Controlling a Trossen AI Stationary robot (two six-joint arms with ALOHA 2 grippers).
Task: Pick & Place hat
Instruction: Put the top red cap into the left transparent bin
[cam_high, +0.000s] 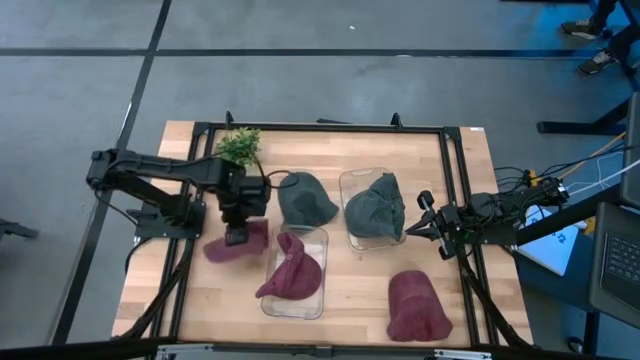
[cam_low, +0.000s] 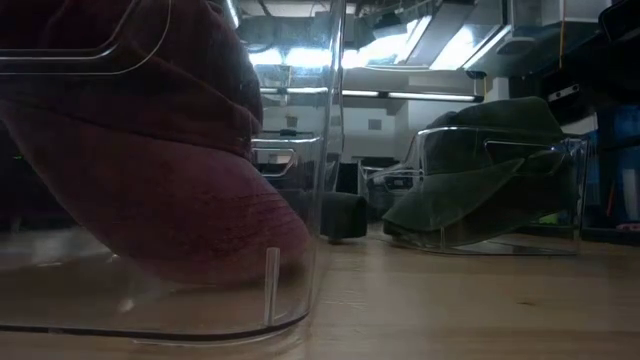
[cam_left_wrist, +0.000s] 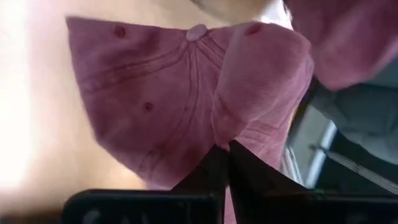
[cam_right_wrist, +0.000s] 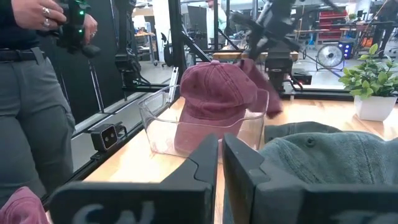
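The left gripper (cam_high: 237, 236) is pinched tight on a maroon cap (cam_high: 236, 243), its two dark fingers (cam_left_wrist: 219, 172) pressed together with the fabric bunched between them in the left wrist view. The cap hangs from that grip over the left part of the wooden table (cam_high: 350, 285), just beside the clear bin (cam_high: 298, 272) that holds a second maroon cap (cam_high: 291, 269). The left arm reaches in from the table's left edge, bent at the elbow, with the wrist turned down over the cap. The right gripper (cam_high: 424, 226) has its fingers (cam_right_wrist: 200, 163) closed with only a thin slit between them and nothing in it; it waits well above the table at the right side, pointing toward another clear bin (cam_high: 366, 207) that holds a dark green cap (cam_high: 376, 211). A second green cap (cam_high: 304, 200) lies on the table between the bins, a third maroon cap (cam_high: 417, 308) sits near the front right, and a small potted plant (cam_high: 239, 146) stands at the back left. A person (cam_right_wrist: 34, 93) stands beyond the table, holding a controller.
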